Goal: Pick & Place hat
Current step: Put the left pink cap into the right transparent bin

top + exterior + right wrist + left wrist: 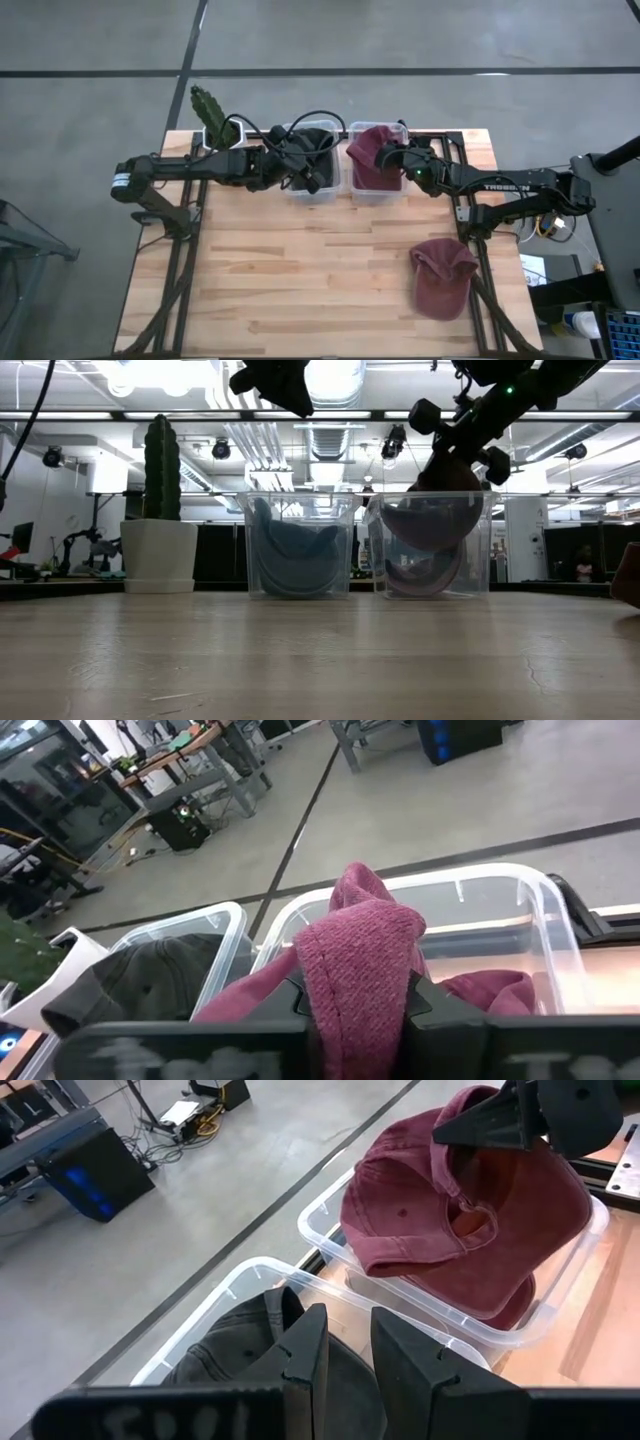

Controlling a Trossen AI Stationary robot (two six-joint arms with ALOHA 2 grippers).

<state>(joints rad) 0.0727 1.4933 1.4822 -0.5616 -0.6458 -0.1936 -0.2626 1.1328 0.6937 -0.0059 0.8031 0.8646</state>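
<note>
Two clear bins stand side by side at the table's far edge. The left bin holds a dark grey hat. My left gripper hovers above it, open, with nothing between its fingers. Over the right bin my right gripper is shut on a maroon hat. More maroon cloth lies on that bin's floor. A second maroon hat lies flat on the table near the right front. My right gripper pinches a bunched fold of the maroon hat's cloth between its two fingers. It comes in from the table's right side, slanting slightly down. The hat hangs below the fingers, its lower part inside the right bin's walls.
A cactus in a white pot stands at the far left corner beside the left bin. The bins' rims sit below both grippers. The wooden tabletop stretches toward the near edge.
</note>
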